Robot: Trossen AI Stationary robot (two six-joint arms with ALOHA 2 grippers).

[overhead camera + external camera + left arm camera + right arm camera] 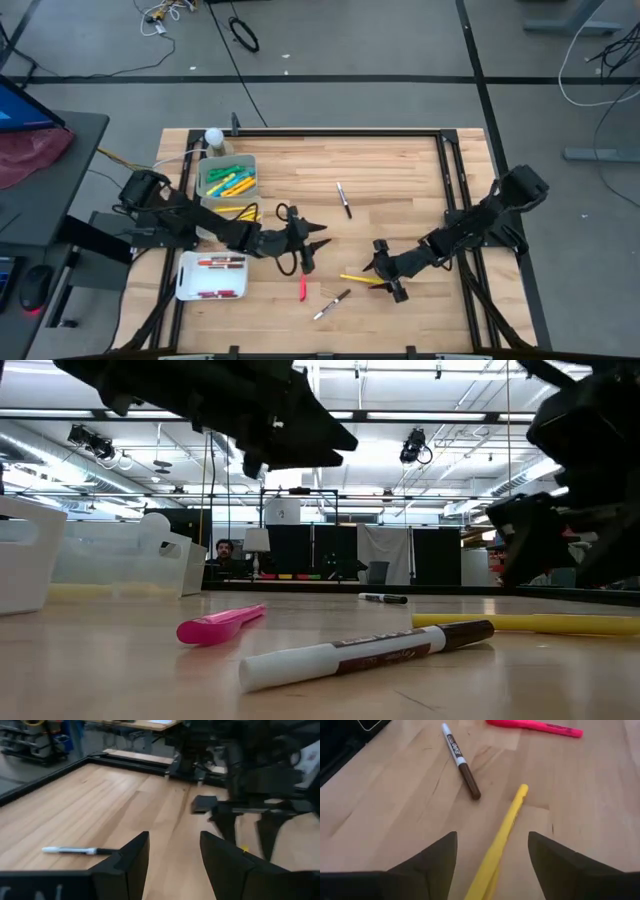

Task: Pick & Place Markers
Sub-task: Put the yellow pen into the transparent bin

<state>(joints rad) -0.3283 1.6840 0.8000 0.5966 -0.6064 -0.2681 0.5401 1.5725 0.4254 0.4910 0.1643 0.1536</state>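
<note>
One yellow marker (505,832) flat between spread right gripper (492,857) fingers, untouched. Just ahead: one brown marker (461,762), one pink marker (535,726). Left gripper (318,240) spread, empty; one dark-tipped marker (80,851) beside it.

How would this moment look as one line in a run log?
right fingers: open, straddling yellow marker | left fingers: open, empty, above table | pink marker: loose

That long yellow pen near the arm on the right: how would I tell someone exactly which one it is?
Start at the right arm's fingers, open low over the wooden table. The yellow marker lies flat on the bare wood and runs in between them. Its neighbours, a pink marker and a white marker with a brown cap, lie apart from it and are shorter.
</note>
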